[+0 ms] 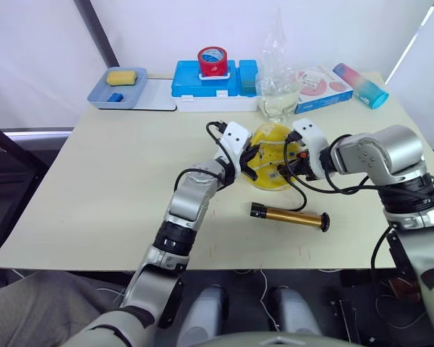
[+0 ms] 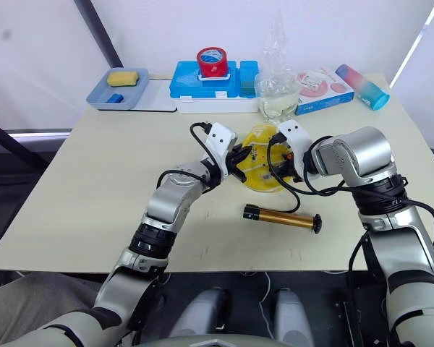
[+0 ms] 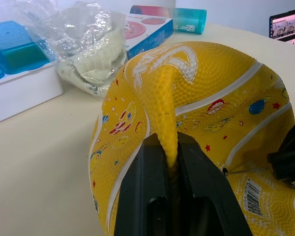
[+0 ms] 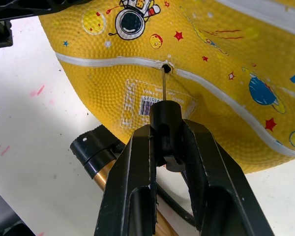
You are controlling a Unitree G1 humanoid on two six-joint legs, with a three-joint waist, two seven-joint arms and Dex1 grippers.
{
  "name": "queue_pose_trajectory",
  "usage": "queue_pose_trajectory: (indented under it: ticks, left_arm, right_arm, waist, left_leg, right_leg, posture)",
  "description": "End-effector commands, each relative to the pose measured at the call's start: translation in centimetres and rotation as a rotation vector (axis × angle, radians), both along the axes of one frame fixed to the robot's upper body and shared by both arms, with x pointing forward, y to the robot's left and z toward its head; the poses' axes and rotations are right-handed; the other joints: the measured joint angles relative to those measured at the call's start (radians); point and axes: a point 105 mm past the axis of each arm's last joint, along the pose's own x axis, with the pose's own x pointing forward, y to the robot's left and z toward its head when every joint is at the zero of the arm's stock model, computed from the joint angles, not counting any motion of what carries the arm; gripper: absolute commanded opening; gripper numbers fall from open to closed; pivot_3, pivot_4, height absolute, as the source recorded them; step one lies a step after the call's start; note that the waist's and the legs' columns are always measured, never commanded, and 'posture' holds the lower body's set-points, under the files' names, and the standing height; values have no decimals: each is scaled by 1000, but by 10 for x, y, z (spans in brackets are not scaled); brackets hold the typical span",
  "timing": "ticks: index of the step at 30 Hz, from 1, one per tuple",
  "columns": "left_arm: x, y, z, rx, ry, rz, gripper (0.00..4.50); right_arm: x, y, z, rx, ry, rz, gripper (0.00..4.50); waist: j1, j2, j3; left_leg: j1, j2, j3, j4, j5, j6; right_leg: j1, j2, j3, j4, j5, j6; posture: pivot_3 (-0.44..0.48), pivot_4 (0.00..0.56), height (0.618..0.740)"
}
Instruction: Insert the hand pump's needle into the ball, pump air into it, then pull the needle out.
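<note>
At the ball's valve, right gripper clamps the needle; push straight while left gripper pinches a fold.

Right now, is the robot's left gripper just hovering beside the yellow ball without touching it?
No: the left gripper is shut on a pinched fold of the limp ball.
</note>
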Motion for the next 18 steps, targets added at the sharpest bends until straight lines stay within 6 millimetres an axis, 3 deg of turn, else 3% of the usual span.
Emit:
queue_pose_trajectory:
  ticks: [1,18]
  left_arm:
    - [-1,-3,10,-6,-43,-7,8]
    - [-2,-4,5,6,-39,-15,8]
  right_arm:
    - [5,-3,3,-19,-23,-19,262]
    - [11,-16,-6,-51,-20,-73,262]
  waist:
    - [0,0,0]
    - [-5,0,0]
  left_leg:
    - [0,0,0,0,0,0]
    - [0,0,0,0,0,0]
  right_leg:
    - [0,0,0,0,0,0]
    - [0,0,0,0,0,0]
  posture:
    - [0,150,739]
    - [0,150,739]
